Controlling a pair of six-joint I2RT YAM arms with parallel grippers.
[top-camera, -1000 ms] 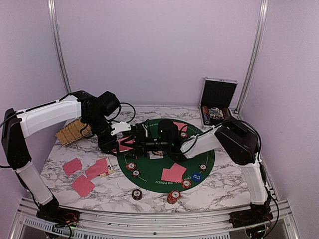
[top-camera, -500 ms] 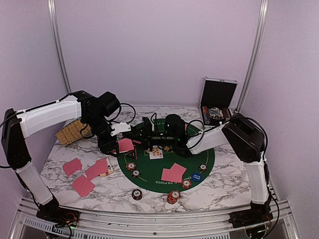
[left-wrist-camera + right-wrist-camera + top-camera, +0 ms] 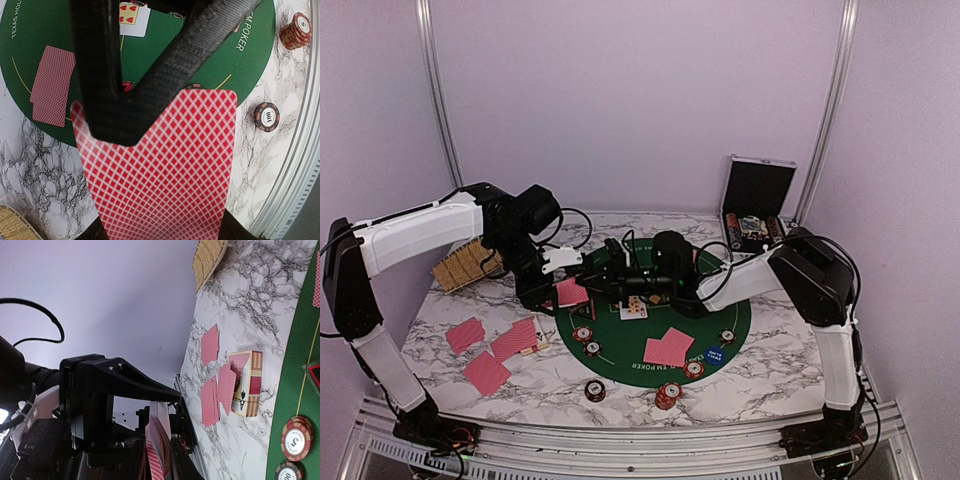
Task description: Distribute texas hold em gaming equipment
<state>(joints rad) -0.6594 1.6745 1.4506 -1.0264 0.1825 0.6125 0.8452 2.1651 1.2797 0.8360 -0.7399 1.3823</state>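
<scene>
Over the marble table and the left rim of the green poker mat the two arms meet nose to nose. The left gripper is clamped on a stack of red-backed cards held up off the surface, and the right gripper has its fingers at that same stack, though I cannot tell whether they grip it. The hand-over looks risky to me: if the left lets go before the right pinches firmly, the stack drops near the striped chips; if both pull, it may buckle.
</scene>
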